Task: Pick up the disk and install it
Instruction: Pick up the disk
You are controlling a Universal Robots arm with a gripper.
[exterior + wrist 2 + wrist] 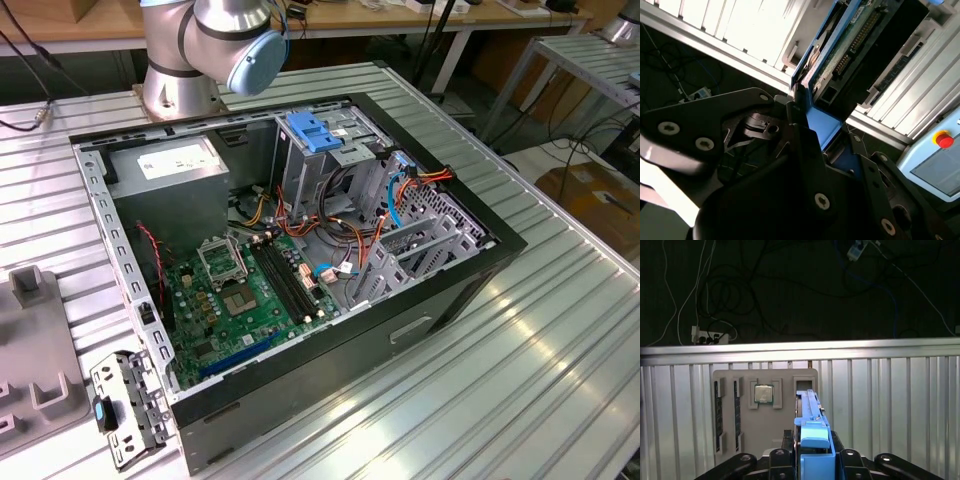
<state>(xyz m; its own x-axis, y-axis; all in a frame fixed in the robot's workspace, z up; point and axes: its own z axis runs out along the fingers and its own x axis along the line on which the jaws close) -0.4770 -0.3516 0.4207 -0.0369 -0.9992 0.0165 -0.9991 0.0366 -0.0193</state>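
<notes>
Disk (810, 412) in blue carrier sits edge-on between claw (815, 457) fingers. Grey parts tray (730, 390) lies on table (890, 405) beyond claw. Edge grip prob. for sliding into bay.

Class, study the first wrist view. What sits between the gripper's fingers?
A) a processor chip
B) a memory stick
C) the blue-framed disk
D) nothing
C: the disk stands on edge in the gripper, while the processor chip lies in the grey tray beyond.
</notes>
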